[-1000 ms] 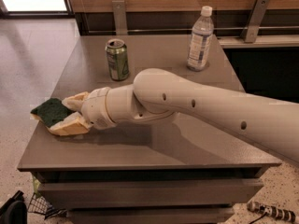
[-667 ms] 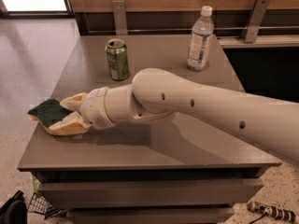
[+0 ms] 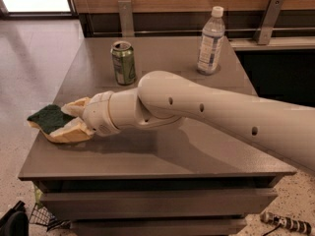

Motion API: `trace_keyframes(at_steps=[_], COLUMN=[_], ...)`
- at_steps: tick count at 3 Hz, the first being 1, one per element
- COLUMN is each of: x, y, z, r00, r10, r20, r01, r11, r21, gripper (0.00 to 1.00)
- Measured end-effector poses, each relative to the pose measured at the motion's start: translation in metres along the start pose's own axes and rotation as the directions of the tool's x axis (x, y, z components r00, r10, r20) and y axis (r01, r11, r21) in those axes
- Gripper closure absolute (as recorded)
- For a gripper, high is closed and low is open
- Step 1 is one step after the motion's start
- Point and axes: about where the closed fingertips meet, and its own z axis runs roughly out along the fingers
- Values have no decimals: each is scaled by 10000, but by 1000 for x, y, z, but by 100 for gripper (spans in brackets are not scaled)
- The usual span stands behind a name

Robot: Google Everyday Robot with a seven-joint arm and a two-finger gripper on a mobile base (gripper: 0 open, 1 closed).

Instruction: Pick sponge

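The sponge [image 3: 48,117], dark green on top with a pale yellow base, sits at the left edge of the grey table [image 3: 162,156] and partly sticks out past that edge. My gripper [image 3: 58,123] reaches in from the right and is shut on the sponge. One yellowish foam-padded finger [image 3: 76,105] is behind the sponge and the other [image 3: 69,132] is in front of it. The near side of the sponge is hidden by the front finger.
A green drink can [image 3: 123,62] stands at the back left of the table. A clear water bottle [image 3: 210,41] stands at the back right. My thick white arm [image 3: 211,112] crosses the table from the right. There is floor off the left edge.
The gripper and the sponge have shifted a little to the left together, toward the table's left edge. The can and the bottle have not moved.
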Motion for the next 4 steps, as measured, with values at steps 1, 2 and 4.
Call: trace_keyframes(at_steps=[1,2,4], x=[-16,-53,-116], y=[-1,-6,-19], z=[-12,-47,-127], r00=[9993,9920,9679], r10=[-362,-1253,-2507], r20=[22,144,182], r01=[362,1257,2514], r11=[9993,9915,9641], r21=[-132,-346,-853], gripper=[100,100,100])
